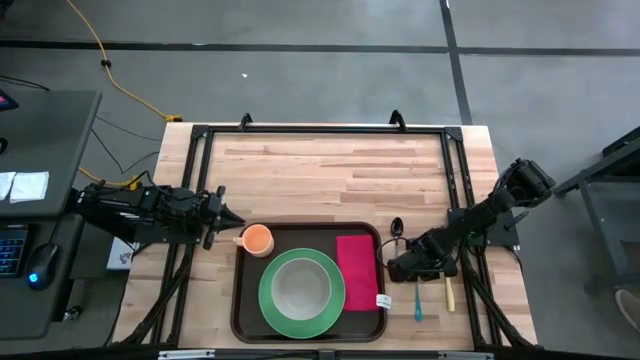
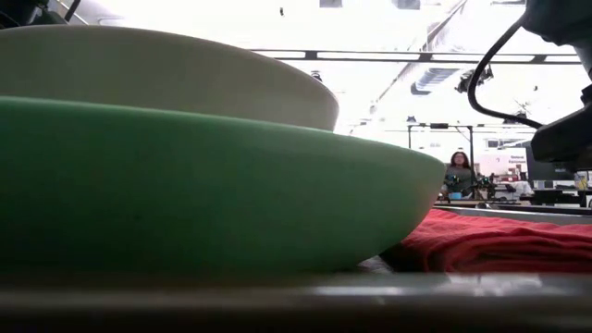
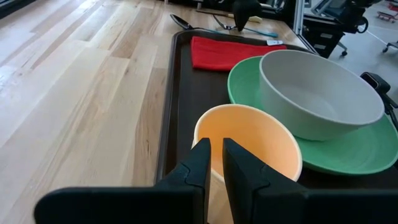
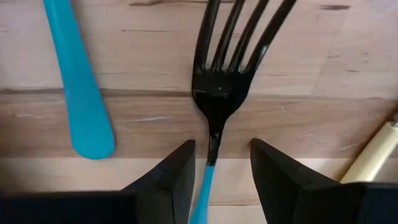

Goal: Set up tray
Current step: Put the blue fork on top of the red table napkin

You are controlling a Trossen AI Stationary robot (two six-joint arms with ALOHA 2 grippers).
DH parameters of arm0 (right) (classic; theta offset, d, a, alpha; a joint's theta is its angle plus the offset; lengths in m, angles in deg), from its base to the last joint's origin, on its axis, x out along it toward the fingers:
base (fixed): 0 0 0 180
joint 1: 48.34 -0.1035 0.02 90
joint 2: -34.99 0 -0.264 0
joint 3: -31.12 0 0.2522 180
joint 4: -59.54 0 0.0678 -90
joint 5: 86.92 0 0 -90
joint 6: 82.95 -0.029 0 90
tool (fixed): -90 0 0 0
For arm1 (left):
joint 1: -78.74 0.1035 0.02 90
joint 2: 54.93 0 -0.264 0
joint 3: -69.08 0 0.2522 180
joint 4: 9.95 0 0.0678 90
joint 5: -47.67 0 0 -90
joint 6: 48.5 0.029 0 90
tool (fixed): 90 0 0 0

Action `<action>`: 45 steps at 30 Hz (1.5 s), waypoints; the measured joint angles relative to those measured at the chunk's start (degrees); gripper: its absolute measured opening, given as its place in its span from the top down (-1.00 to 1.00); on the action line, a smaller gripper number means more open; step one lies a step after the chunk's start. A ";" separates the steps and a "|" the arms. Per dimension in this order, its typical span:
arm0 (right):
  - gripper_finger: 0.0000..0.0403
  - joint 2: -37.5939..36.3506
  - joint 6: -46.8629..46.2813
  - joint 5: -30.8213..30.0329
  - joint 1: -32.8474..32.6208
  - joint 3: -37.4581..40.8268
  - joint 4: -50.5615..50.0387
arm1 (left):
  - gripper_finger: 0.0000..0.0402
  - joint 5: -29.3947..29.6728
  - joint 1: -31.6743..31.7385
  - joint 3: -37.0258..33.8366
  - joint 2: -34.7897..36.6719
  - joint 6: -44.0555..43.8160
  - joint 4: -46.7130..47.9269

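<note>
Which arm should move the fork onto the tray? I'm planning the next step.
Probably the right. The right gripper is open astride the fork on the table right of the tray, while the left gripper hovers empty near the cup.

Colours noted: tray [image 1: 240,300] — dark brown, plain. Plate [image 1: 273,310] green, unpatterned; the bowl [image 3: 317,93] on it pale grey-white. Cup [image 1: 258,240] light orange. Napkin [image 1: 356,266] red, solid. Counter [image 1: 330,170] of light wood strips with visible grain, framed in black. Fork [image 4: 227,68] has black tines and a blue handle; beside it a bright blue handle [image 4: 74,81] and a cream-yellow handle [image 4: 373,155]. Spoon [image 1: 397,228] dark. Both arms and each gripper — black.
</note>
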 joint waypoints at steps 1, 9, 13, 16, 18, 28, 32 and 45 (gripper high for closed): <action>0.34 -0.06 0.23 0.16 0.00 0.37 0.78 | 0.63 0.02 -0.01 0.00 -0.01 0.00 0.00; 0.34 0.05 1.37 -0.05 -0.02 0.71 1.56 | 0.63 0.04 0.00 0.00 0.00 0.00 0.02; 0.34 0.08 1.70 -0.08 -0.02 0.73 1.68 | 0.63 0.07 0.00 0.00 -0.02 0.00 0.02; 0.34 0.09 1.78 -0.08 -0.02 0.75 1.75 | 0.63 0.09 -0.02 0.00 -0.01 0.00 0.02; 0.34 0.09 1.78 -0.08 -0.02 0.75 1.77 | 0.63 0.11 -0.01 0.00 -0.02 0.00 0.02; 0.34 0.14 1.80 -0.12 -0.02 0.77 1.88 | 0.63 0.11 0.00 0.00 0.00 0.00 0.02; 0.34 0.16 1.80 -0.11 -0.02 0.77 1.90 | 0.63 0.11 0.00 0.00 -0.01 0.00 0.02; 0.43 0.18 1.23 1.08 1.58 0.81 2.20 | 0.63 0.09 -0.01 0.00 -0.02 0.00 0.02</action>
